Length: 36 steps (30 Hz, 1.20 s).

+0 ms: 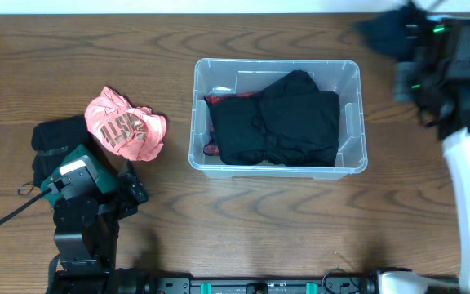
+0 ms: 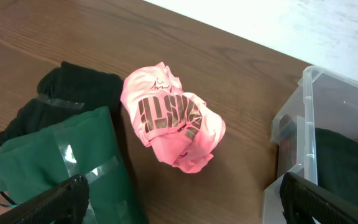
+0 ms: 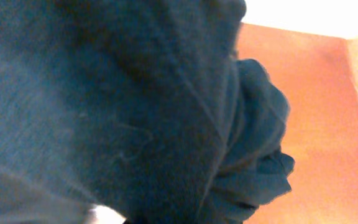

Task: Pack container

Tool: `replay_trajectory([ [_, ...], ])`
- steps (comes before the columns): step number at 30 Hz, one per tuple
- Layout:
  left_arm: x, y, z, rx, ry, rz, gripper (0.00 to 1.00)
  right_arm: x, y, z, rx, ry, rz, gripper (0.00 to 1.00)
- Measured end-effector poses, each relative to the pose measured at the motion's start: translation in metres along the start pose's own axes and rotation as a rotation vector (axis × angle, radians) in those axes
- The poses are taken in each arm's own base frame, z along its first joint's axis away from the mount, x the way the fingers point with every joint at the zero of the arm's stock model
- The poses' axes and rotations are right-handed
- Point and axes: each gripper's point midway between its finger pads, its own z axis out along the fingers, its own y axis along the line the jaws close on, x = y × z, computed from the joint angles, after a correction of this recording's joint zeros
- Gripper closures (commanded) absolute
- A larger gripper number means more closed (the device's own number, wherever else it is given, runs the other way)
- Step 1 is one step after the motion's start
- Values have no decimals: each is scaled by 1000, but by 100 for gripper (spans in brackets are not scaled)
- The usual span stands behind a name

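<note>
The container, a clear plastic bin, stands at the table's middle with folded black clothes and a bit of red fabric inside. Its corner shows in the left wrist view. A crumpled pink shirt with dark lettering lies left of it, also in the left wrist view. My left gripper is open and empty, high over the table in front of the pink shirt. My right gripper is at the far right, shut on a dark blue garment that fills the right wrist view and hides the fingers.
A black garment lies at the far left beside the pink shirt, also in the left wrist view. A green taped piece sits by my left arm. The table's far edge is close behind the right gripper.
</note>
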Motion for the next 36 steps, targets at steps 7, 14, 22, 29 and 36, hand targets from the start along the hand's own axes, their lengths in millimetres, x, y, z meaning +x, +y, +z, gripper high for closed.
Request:
replay_trajectory([
  [7, 0, 0, 0, 0, 0, 0, 2, -3, 140, -13, -253, -52, -233, 99],
  [14, 0, 0, 0, 0, 0, 0, 2, 16, 234, 46, -329, -5, -348, 99],
  [22, 0, 0, 0, 0, 0, 0, 2, 89, 298, 127, -355, 177, -467, 83],
  [29, 0, 0, 0, 0, 0, 0, 2, 99, 309, 122, -343, 185, -510, 12],
  [36, 0, 0, 0, 0, 1, 0, 2, 23, 285, 64, -318, -57, -454, 36],
])
